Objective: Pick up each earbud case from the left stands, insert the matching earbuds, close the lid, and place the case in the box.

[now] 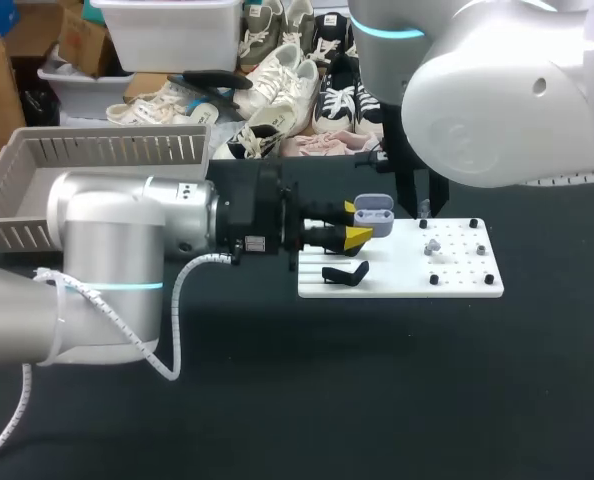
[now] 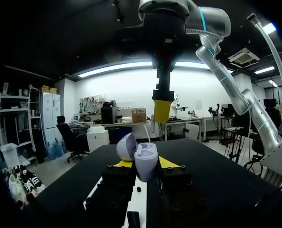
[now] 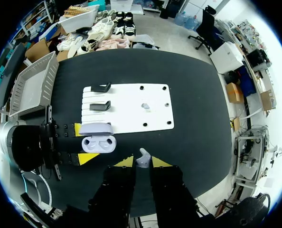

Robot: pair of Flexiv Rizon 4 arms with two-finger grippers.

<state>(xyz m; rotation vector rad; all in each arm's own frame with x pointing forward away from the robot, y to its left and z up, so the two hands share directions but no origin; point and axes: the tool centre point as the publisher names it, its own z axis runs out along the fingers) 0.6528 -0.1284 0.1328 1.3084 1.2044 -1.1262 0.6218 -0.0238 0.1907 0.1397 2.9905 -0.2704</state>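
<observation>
My left gripper (image 1: 354, 222) is shut on the body of a pale lilac earbud case (image 1: 374, 211), held level over the left end of the white board (image 1: 397, 283). In the left wrist view the case (image 2: 146, 160) sits between the yellow tips with its lid (image 2: 126, 146) swung open. My right gripper (image 3: 142, 162) is shut on a small lilac earbud (image 3: 143, 158). It hangs above and just to the right of the open case (image 3: 98, 143), whose two wells show. A second earbud (image 3: 145, 106) lies on the board.
Two black stands (image 3: 100, 88) (image 3: 99, 105) rise from the board's left end, and one shows in the head view (image 1: 345, 273). A grey slatted basket (image 1: 87, 165) stands at the table's back left. My right arm (image 1: 497, 110) looms over the board's far side.
</observation>
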